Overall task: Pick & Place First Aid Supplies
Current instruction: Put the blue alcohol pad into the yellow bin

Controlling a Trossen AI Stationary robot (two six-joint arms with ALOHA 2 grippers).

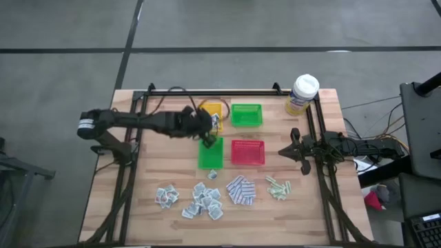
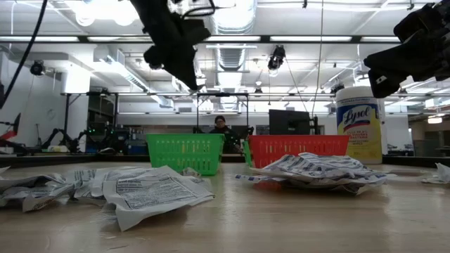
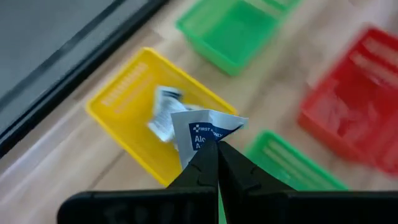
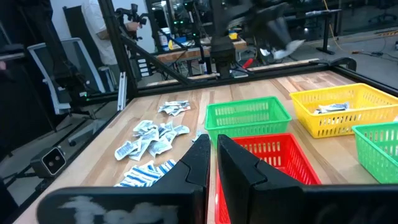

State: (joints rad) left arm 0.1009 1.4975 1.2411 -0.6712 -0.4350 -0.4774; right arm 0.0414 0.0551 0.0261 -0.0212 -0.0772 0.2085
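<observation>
step: carrying to yellow tray (image 3: 134, 106) | my left gripper (image 3: 217, 151) clamped on white sachet (image 3: 202, 129), above tray's edge | next: centre over tray, release | right gripper (image 1: 295, 151) idle beside red tray (image 1: 247, 152), nearly closed, empty

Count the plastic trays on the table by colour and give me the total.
Green trays: 2
Yellow tray: 1
Red tray: 1
Total: 4

Robotics lab, exposed ceiling ducts (image 2: 232, 17), strip lights, monitors (image 2: 288, 121), other arm rigs
</observation>
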